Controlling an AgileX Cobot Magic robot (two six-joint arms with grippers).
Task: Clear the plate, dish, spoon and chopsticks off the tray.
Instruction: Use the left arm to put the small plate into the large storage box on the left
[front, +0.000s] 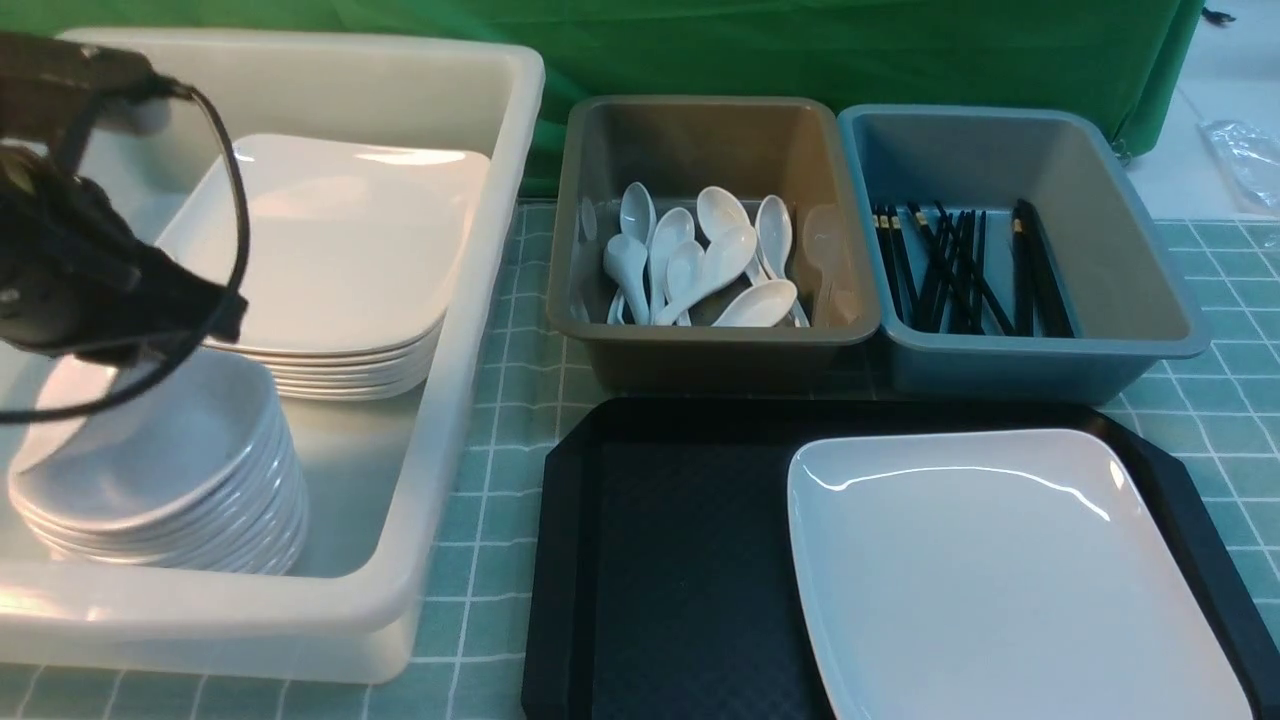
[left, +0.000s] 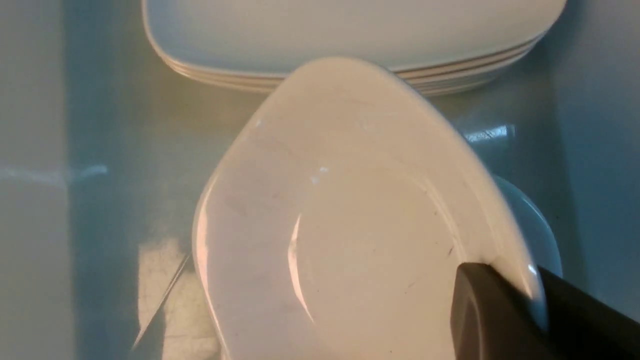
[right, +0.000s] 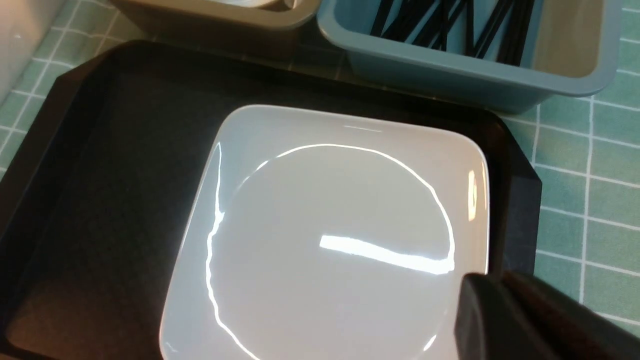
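The white plate (front: 1000, 570) lies on the right half of the black tray (front: 660, 560). My right gripper (right: 495, 280) is nearly shut and empty, high above the table; it is out of the front view. My left gripper (left: 515, 280) is shut on the rim of a small squarish white dish (left: 350, 225). It holds this dish (front: 150, 450) tilted just above a stack of like dishes in the white tub (front: 470, 330). No spoon or chopsticks show on the tray.
The tub also holds a stack of large plates (front: 340, 250). Behind the tray stand a grey bin (front: 710, 330) with several white spoons (front: 700, 265) and a blue bin (front: 1050, 340) with several black chopsticks (front: 960, 270). A green checked mat covers the table.
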